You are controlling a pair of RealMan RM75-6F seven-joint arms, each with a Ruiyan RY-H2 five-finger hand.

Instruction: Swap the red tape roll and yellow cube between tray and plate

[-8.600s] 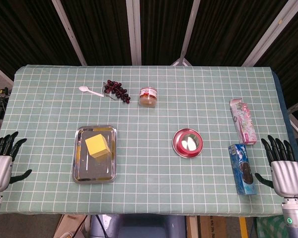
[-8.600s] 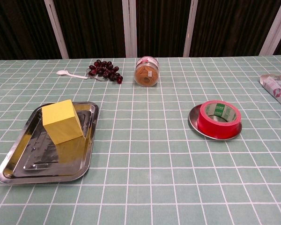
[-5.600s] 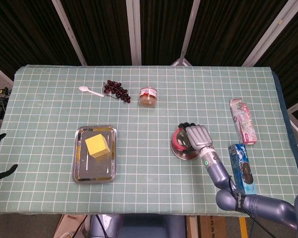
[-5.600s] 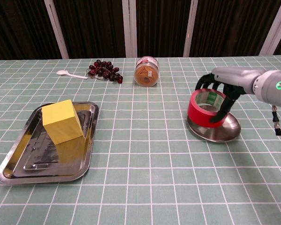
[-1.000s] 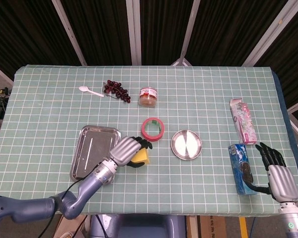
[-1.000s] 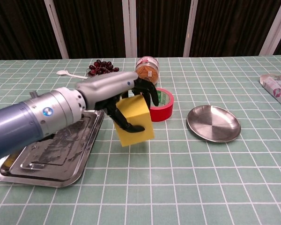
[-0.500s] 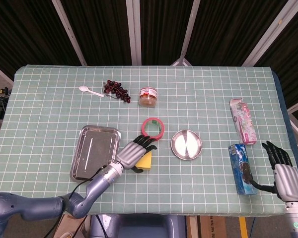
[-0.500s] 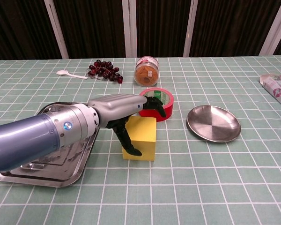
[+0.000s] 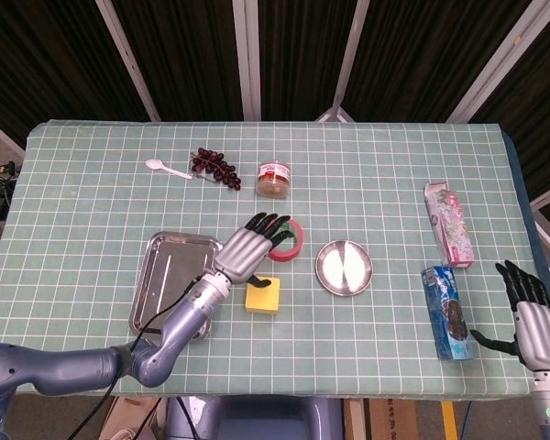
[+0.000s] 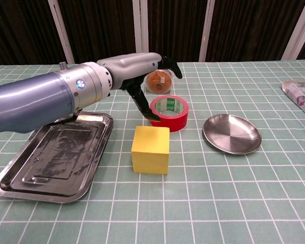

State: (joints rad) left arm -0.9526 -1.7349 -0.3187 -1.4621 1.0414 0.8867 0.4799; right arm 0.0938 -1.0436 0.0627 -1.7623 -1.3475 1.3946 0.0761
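Left hand point(image 10: 142, 68) has let go of the yellow cube point(image 10: 151, 149) and lifted, fingers spread, empty. Cube sits on cloth between tray point(image 10: 20, 175) and plate point(image 10: 234, 140); swap half done.

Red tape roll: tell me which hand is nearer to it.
Left. The left hand hovers open just beside and above the red tape roll, fingers spread over its near edge. The right hand is off at the table's far right edge, beyond the plate.
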